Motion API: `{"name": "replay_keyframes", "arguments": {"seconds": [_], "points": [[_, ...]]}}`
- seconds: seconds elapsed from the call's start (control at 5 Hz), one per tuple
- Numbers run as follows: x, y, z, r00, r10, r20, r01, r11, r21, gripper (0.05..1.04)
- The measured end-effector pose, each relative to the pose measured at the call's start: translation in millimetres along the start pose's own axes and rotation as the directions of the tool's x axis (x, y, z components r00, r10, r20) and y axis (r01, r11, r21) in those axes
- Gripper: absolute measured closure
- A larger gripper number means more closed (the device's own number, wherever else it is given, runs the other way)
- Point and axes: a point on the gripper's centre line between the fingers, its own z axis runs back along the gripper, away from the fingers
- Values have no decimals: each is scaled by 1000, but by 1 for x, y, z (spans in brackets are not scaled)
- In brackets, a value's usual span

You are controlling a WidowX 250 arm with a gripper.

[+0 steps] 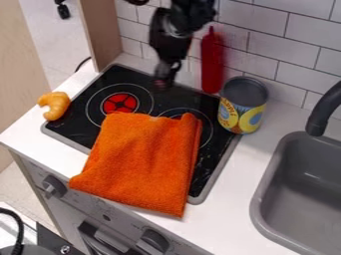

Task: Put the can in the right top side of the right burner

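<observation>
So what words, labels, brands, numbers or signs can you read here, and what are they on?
None can be read for certain.
Yellow-and-blue label on the metal can: printed lettering, too small to make out.
Grey front panel with dark round knobs: faint small marks, too small to read.

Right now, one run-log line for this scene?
hand: near rear edge of stove, off can | can: upright, upper right of right burner | orange towel: partly over burner
</observation>
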Motion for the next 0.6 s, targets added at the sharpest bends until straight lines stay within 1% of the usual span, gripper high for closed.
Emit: {"name": "replay_keyframes", "arguments": {"seconds": [0.2,0.4,0.6], "points": [[13,12,-11,984,-177,15,177,984,-5,85],[33,24,-16,883,-469,-19,469,883,12,85],[65,33,-17,736,-673,-76,673,739,-34,85]]}}
